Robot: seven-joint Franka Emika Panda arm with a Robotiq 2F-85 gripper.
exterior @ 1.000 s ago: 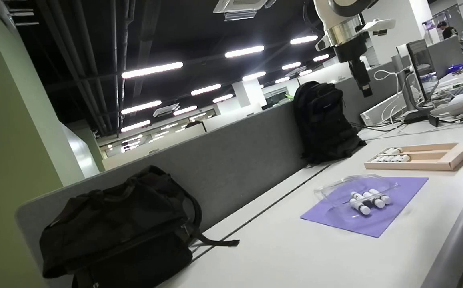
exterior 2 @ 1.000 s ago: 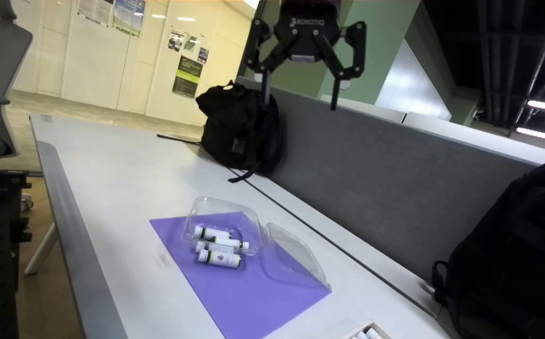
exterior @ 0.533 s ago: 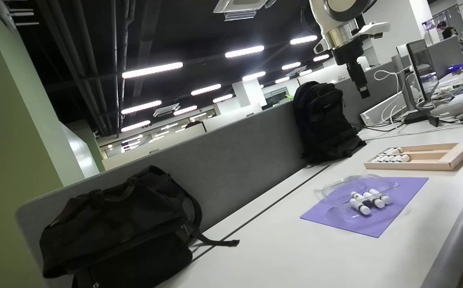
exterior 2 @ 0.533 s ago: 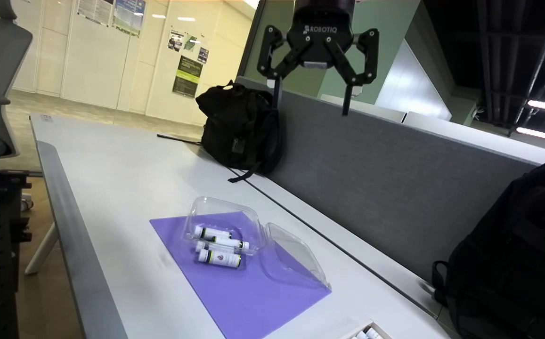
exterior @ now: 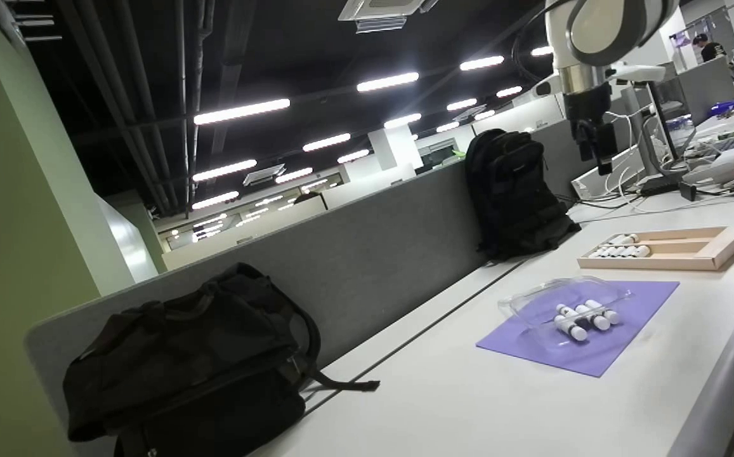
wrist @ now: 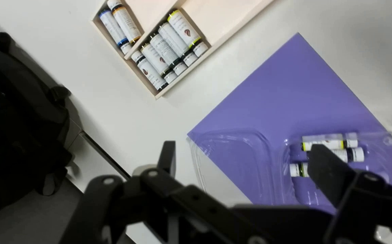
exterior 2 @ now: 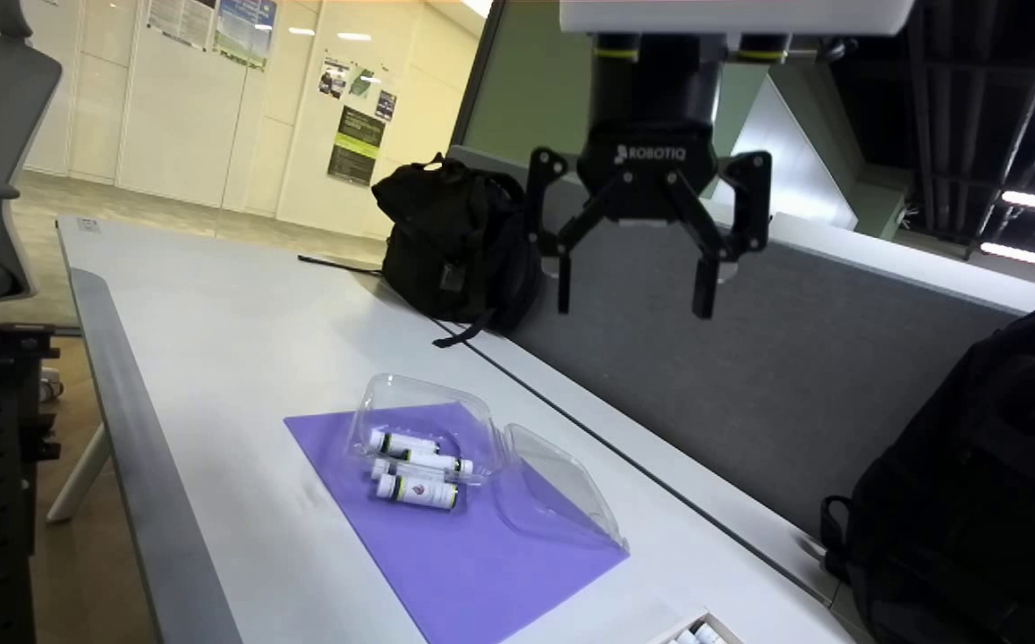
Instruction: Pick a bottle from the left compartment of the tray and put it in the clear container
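Note:
The light-wood tray (exterior: 709, 261) lies on the desk behind the purple mat, and its corner shows in an exterior view (exterior 2: 705, 617). In the wrist view the tray (wrist: 218, 15) has several white-labelled bottles (wrist: 184, 28) in one compartment and two bottles (wrist: 119, 25) in the neighbouring one. The clear container (exterior 2: 428, 394) stands open on the mat, its lid (exterior 2: 562, 483) folded out. Several bottles (exterior 2: 419, 491) lie in it. My gripper (exterior 2: 633, 312) is open and empty, high above the desk. It also shows in an exterior view (exterior: 597, 164) and the wrist view (wrist: 243, 147).
The purple mat (exterior 2: 481, 581) lies under the container. A black backpack (exterior: 519, 197) leans on the grey partition (exterior: 392, 241) near the tray. Another backpack (exterior: 195, 362) stands farther along. A monitor (exterior: 665, 120) and cables are beyond the tray.
My gripper has come down and shifted to the right in both exterior views, and it has turned somewhat. It stays open. The tray, container and bottles have not moved.

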